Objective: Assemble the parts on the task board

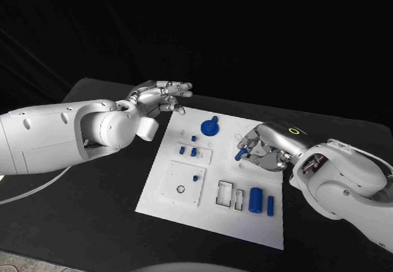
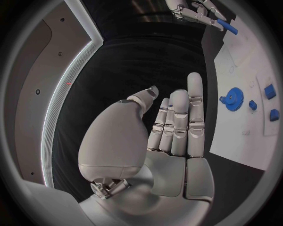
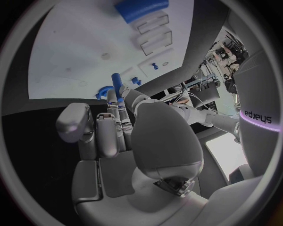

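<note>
The white task board lies mid-table. My right hand hovers over its right middle and pinches a small blue peg in its fingertips; the right wrist view shows the same peg sticking out from that hand above the board. My left hand hangs off the board's far left corner, fingers apart and holding nothing; its straight fingers show in the left wrist view. A blue gear sits at the board's far edge, close to the left hand.
Two small blue blocks and a tiny peg stand left of centre on the board. Two blue cylinders lie near its right front beside rectangular slots. A square recessed plate takes up the left front.
</note>
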Controlling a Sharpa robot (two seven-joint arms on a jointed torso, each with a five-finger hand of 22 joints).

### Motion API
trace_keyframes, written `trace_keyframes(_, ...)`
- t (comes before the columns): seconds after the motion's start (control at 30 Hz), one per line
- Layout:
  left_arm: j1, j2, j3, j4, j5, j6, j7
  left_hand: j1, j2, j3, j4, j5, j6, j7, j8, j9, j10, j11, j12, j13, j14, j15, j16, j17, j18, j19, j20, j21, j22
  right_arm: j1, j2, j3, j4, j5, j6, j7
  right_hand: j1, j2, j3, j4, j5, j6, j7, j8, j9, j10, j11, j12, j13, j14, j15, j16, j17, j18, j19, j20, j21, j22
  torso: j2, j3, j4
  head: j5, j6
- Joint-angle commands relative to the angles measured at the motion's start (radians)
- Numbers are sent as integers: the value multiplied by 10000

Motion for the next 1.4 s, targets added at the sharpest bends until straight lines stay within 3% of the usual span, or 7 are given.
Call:
trace_keyframes(0.03, 4, 36, 5, 1, -7, 191, 47, -73, 1, -78, 2, 41, -59, 17, 61, 1, -74, 9, 44, 13, -75, -21, -41, -9, 174, -28, 36, -41, -14, -27, 197, 5, 284, 236, -111, 45, -74, -1, 57, -14, 35, 95, 2, 19, 15, 49, 6, -50, -6, 508, -57, 36, -11, 86, 25, -63, 10, -21, 6, 2, -5, 35, 17)
trace_keyframes(0.33, 3, 170, 5, -15, -7, 234, 54, -76, 15, -82, 7, 44, -68, 20, 67, 0, -90, 11, 59, 13, -86, -19, -43, -26, 174, -30, 39, -48, -20, -356, 1180, -50, 393, -107, -113, 293, -78, 4, 95, -26, 48, 80, 9, 0, 12, 39, 9, -87, -12, 505, -56, 29, -24, 93, 14, -64, -15, -63, 1, -8, 18, 149, 2)
trace_keyframes(0.53, 3, 270, 5, -36, -7, 249, 64, -76, 15, -82, 7, 44, -68, 20, 67, 0, -90, 11, 59, 13, -86, -19, -43, -26, 174, -30, 39, -48, -20, -775, 1939, -191, 34, -487, -64, 493, -73, 9, 127, -44, 58, 73, 15, -13, 10, 37, 13, -113, -14, 506, -55, 35, -17, 93, 13, -64, -19, -71, 12, -4, -8, 264, -15)
trace_keyframes(0.77, 3, 319, 5, -48, -7, 255, 63, -76, 15, -82, 7, 44, -68, 20, 67, 0, -90, 11, 59, 13, -86, -19, -43, -26, 174, -30, 39, -48, -20, -1138, 2568, -298, -408, -666, 7, 663, -67, 12, 151, -59, 63, 70, 19, -20, 10, 37, 15, -129, -15, 508, -53, 42, -10, 92, 15, -64, -15, -64, 23, 5, 11, 383, -83)
trace_keyframes(0.93, 3, 328, 5, -55, -7, 260, 63, -76, 15, -82, 7, 44, -68, 20, 67, 0, -90, 11, 59, 13, -86, -19, -43, -26, 174, -30, 39, -48, -20, -1250, 2812, -353, -668, -732, 92, 718, -63, 12, 162, -68, 65, 67, 22, -24, 10, 37, 17, -138, -15, 508, -53, 42, -10, 96, 8, -64, -29, -89, 6, -13, 19, 418, -130)
trace_keyframes(1.13, 3, 326, 5, -61, -7, 266, 62, -73, 24, -85, 6, 45, -74, 21, 72, 0, -100, 12, 73, 14, -91, -17, -40, -32, 175, -31, 42, -54, -24, -1309, 2963, -384, -868, -808, 221, 728, -63, 12, 162, -68, 65, 67, 22, -24, 10, 37, 17, -138, -15, 508, -53, 42, -10, 96, 8, -64, -29, -89, 5, 0, -10, 450, -150)
trace_keyframes(1.4, 3, 325, 5, -53, -7, 274, 57, -73, 24, -85, 6, 45, -74, 21, 72, 0, -100, 12, 73, 14, -91, -17, -40, -32, 175, -31, 42, -54, -24, -1338, 3116, -428, -1095, -874, 433, 700, -64, 11, 174, -77, 67, 63, 28, -30, 9, 37, 21, -150, -16, 508, -51, 43, -9, 95, 10, -63, -27, -84, 11, -1, 3, 464, -178)
